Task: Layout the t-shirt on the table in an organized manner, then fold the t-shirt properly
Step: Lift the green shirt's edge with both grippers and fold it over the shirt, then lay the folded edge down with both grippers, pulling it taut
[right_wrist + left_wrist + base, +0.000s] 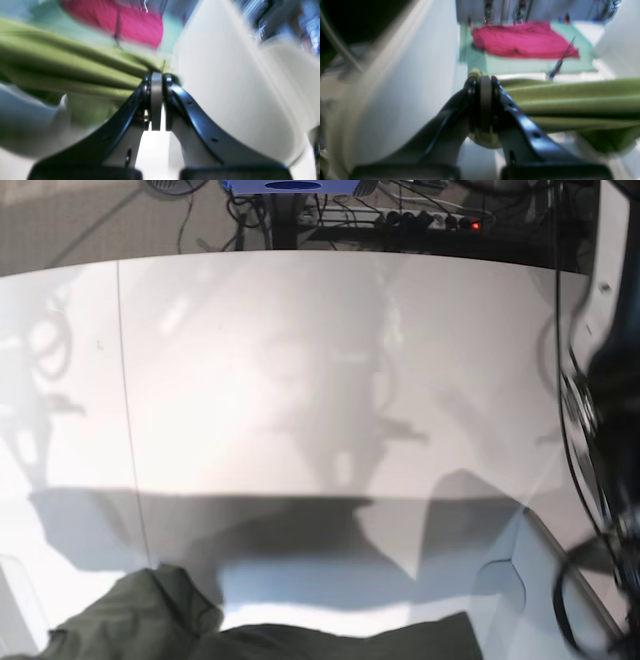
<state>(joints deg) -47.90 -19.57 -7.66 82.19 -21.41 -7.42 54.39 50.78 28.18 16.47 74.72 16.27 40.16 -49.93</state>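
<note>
Both tools are fully closed on the t-shirt (260,635): the left tool (485,100) and right tool (157,100) pinch opposite ends, fabric stretched between them above the counter (300,380). Lower evenly, keeping tension. Ample bare counter lies ahead; the shirt hangs at its near edge.

soft matt olive cloth t-shirt (150,620), smooth glossy white table (300,380)

Beyond the far edge of the work surface lies a grey carpeted floor (90,225) strewn with dark cables (245,215) and a power strip (430,220) showing a red light. In the blurred wrist views, a crimson cloth (520,40) lies on a pale green mat (535,65).
</note>
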